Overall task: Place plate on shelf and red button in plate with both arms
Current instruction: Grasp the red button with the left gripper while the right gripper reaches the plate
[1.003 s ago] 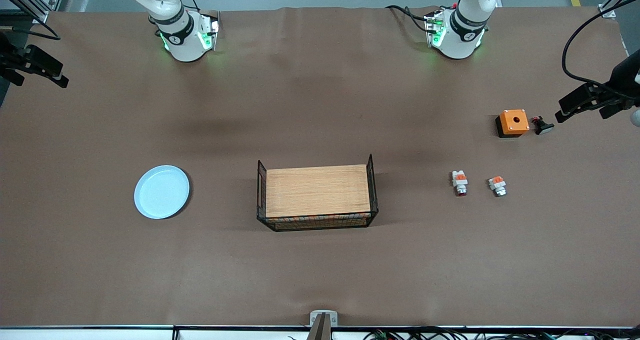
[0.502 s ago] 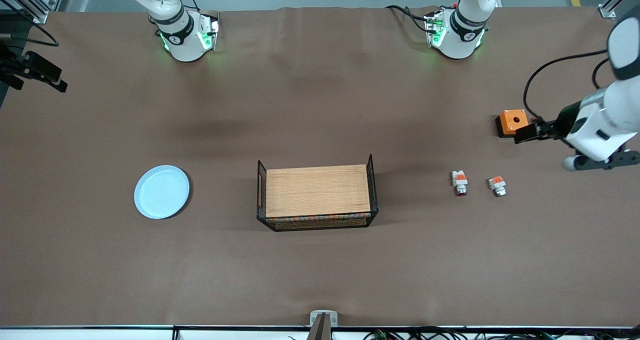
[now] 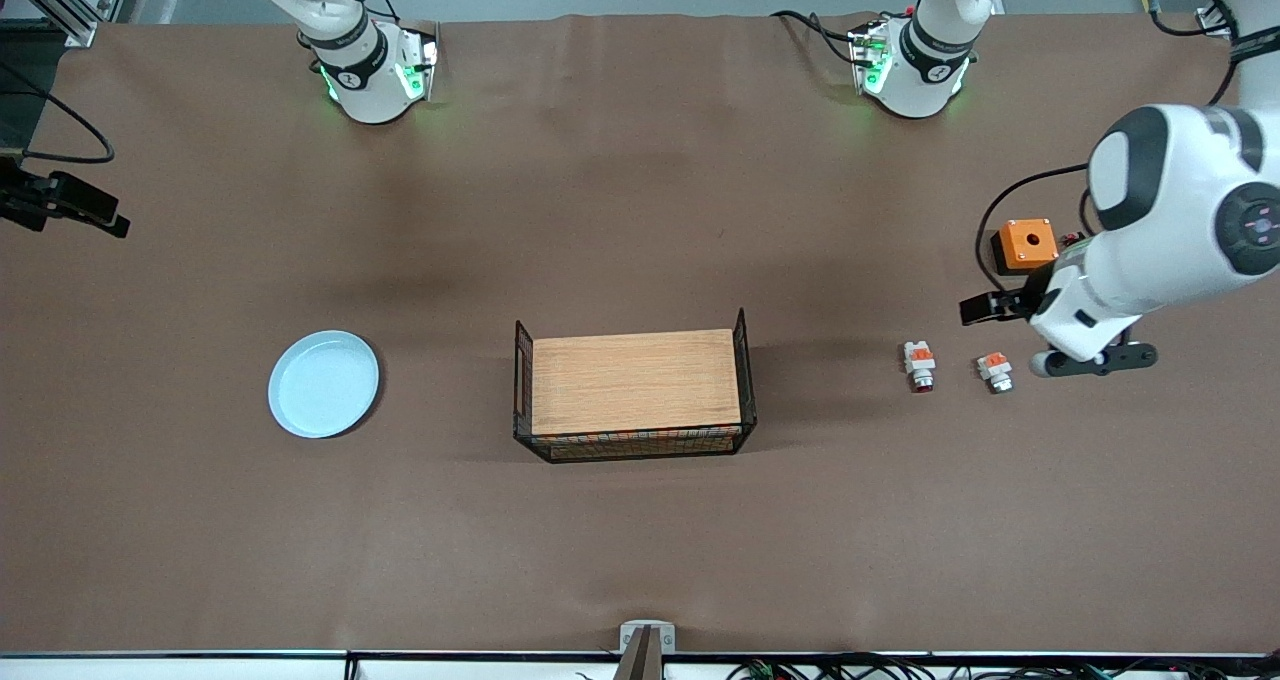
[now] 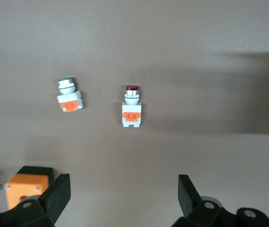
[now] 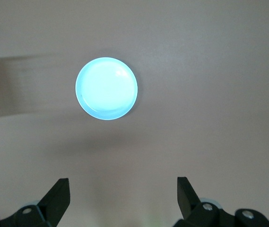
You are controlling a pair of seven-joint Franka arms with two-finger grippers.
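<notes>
With both the left gripper (image 4: 120, 201) and right gripper (image 5: 120, 198) wide open and empty, we judge the red button (image 3: 919, 365), at three o'clock from the basket (image 3: 633, 388), light and stiff, best pinched across its white body.

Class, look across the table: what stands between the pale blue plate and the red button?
In the front view, the wire basket with a wooden board stands between the plate and the red button; otherwise bare tablecloth.

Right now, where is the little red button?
The tiny white module with a dark red cap lies on the table beside its silvery-capped twin, toward the left arm's end.
</notes>
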